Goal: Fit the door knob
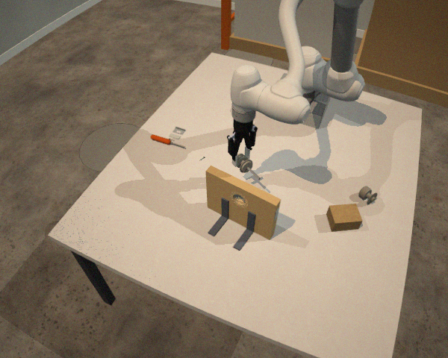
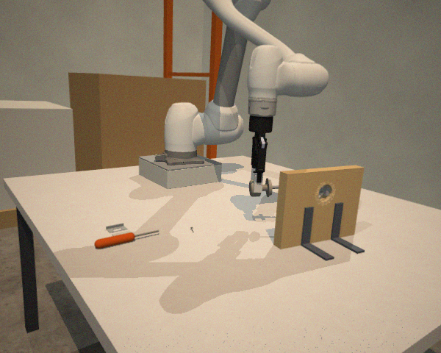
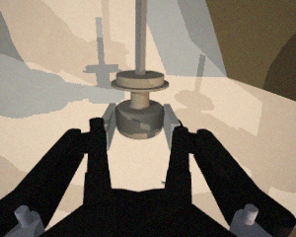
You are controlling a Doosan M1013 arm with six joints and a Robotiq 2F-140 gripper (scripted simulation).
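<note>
My gripper (image 1: 240, 159) is shut on the grey door knob (image 1: 244, 164) and holds it above the table, just behind the upright wooden board (image 1: 241, 201). The knob's round plate and its thin square spindle (image 3: 140, 34) point mostly sideways along the board's robot-facing side. It also shows in the exterior view (image 2: 260, 187), with the spindle tip close to the board (image 2: 319, 205), to the left of the round hole with the latch socket (image 2: 325, 191).
Two dark brackets (image 1: 231, 227) hold the board upright. A second knob (image 1: 366, 194) and a small wooden block (image 1: 343, 216) lie at the right. An orange screwdriver (image 1: 166, 140), a small metal plate (image 1: 176, 136) and a tiny screw (image 1: 202, 157) lie at the left.
</note>
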